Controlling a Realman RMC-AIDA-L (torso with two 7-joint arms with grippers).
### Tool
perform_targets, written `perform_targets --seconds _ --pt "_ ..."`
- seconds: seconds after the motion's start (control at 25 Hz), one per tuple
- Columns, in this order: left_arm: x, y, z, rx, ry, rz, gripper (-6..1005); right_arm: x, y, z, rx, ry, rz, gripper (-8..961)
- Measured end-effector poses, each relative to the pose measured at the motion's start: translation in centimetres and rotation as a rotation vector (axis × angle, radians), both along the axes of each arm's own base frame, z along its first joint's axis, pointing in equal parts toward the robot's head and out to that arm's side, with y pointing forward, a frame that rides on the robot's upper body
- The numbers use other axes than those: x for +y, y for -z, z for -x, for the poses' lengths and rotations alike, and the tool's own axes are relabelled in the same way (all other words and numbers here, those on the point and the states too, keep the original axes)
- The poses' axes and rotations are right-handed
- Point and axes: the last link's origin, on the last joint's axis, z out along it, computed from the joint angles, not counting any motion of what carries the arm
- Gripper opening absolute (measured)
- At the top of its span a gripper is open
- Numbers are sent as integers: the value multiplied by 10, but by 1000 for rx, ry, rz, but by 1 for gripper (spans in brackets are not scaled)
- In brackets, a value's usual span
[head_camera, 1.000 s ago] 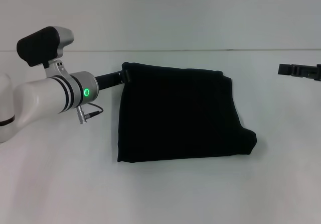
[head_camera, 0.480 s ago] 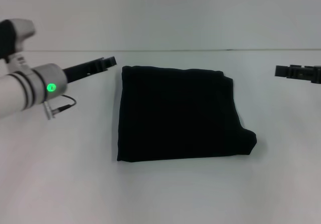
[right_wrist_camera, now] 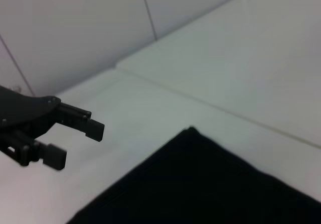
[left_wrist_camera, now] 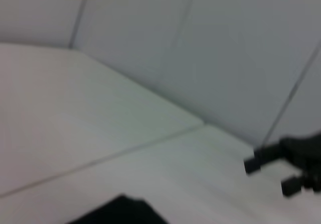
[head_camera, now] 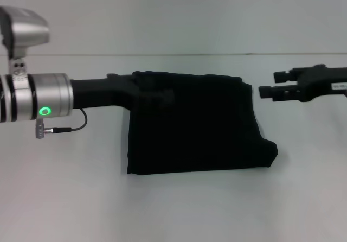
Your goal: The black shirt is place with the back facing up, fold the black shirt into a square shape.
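The black shirt lies folded into a rough square in the middle of the white table, flat, with a small bulge at its near right corner. The left gripper reaches in from the left over the shirt's far left corner; black on black, but it is open. The right gripper hangs just right of the shirt's far right corner, fingers apart, holding nothing.

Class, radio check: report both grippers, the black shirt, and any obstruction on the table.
Left gripper over the black shirt's far left corner, open. Right gripper open, off the shirt's far right corner, not touching. Shirt folded, roughly square, flat on the table. No obstruction seen.
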Motion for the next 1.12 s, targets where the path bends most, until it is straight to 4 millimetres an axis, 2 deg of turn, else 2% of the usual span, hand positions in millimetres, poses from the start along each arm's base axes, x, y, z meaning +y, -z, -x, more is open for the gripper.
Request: perform_targets --seconds 0.32,0.56,1.12 --pt "10 15 -10 239 106 81 867 18 23 28 -180 -34 58 791" --pt "13 16 -9 278 110 66 952 19 32 35 -188 -47 64 791" --pt "11 16 -5 269 98 62 952 17 33 31 -184 -36 63 791"
